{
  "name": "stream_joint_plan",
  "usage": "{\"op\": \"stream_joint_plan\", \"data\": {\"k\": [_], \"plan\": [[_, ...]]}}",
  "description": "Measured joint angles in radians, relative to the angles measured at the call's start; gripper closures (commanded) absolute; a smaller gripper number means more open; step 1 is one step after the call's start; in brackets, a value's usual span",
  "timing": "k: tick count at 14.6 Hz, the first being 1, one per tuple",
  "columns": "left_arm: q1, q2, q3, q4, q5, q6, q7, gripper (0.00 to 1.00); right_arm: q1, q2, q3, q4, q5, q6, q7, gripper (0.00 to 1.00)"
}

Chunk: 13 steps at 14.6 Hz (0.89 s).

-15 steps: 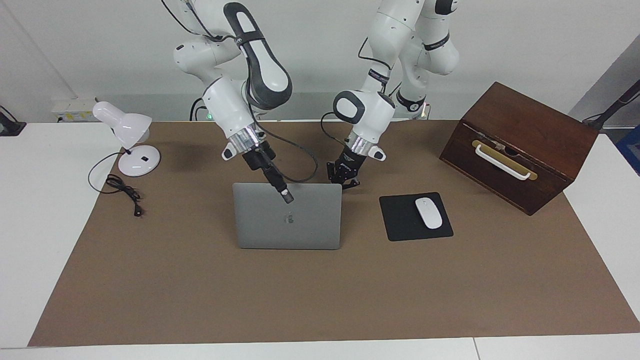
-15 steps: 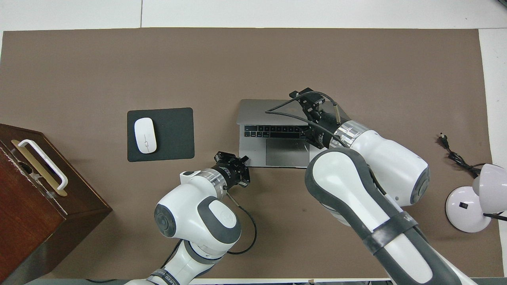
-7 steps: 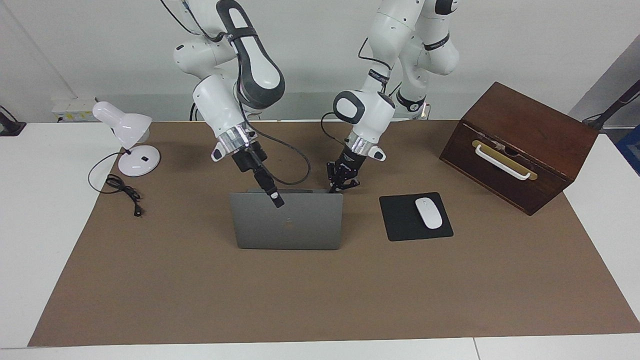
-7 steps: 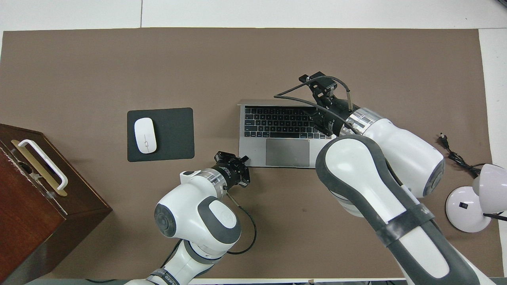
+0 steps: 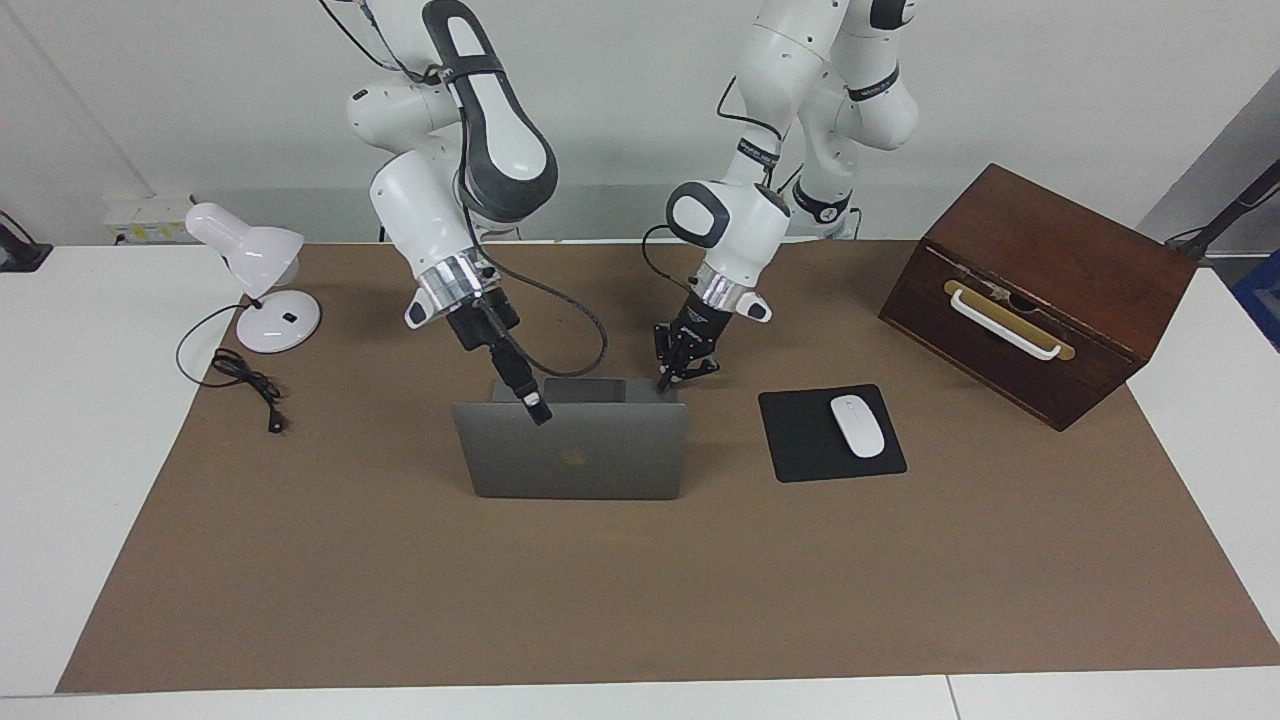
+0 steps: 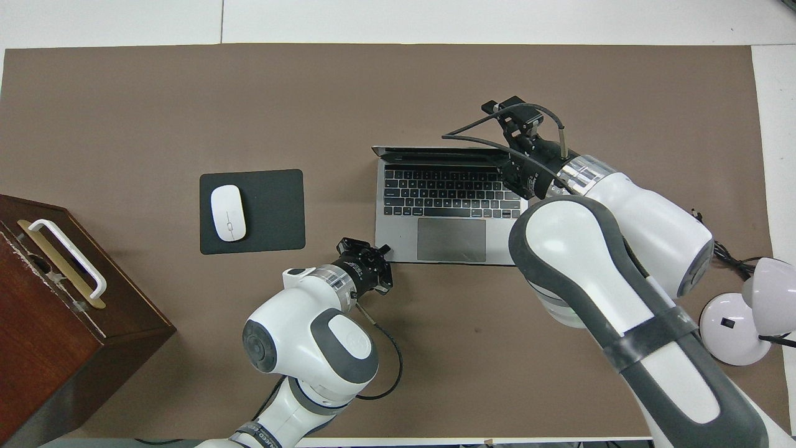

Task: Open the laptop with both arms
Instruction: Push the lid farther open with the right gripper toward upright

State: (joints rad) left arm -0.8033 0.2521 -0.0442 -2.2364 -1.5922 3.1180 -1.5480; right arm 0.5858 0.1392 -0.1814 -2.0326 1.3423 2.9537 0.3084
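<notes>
The laptop [image 5: 570, 448] is sitting mid-worktop [image 5: 640, 590], lid raised past upright, its long axis running between the arms' ends. The right hand [image 5: 536, 408], whose finger state I cannot tell, is pressing at the lid's top edge; the left hand [image 5: 672, 375], fingers shut, is pinning the base corner nearest the robots. Since a second ago, the lid is tilting further back, exposing the whole keyboard.

Thin silver-grey laptop [image 5: 572, 458], open, lid upright with dark apple logo facing away from the robots, dark keyboard [image 6: 446, 193] and large trackpad [image 6: 451, 239] exposed, mid-surface, base flat
</notes>
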Motion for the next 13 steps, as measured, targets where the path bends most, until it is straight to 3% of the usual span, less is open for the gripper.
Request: {"op": "stream_joint_plan", "data": {"k": [13], "plan": [[0.000, 0.000, 0.000, 0.000, 0.000, 0.000, 0.000, 1.00, 0.000, 0.096, -0.038, 0.117, 0.000, -0.024, 0.000, 0.00]]}}
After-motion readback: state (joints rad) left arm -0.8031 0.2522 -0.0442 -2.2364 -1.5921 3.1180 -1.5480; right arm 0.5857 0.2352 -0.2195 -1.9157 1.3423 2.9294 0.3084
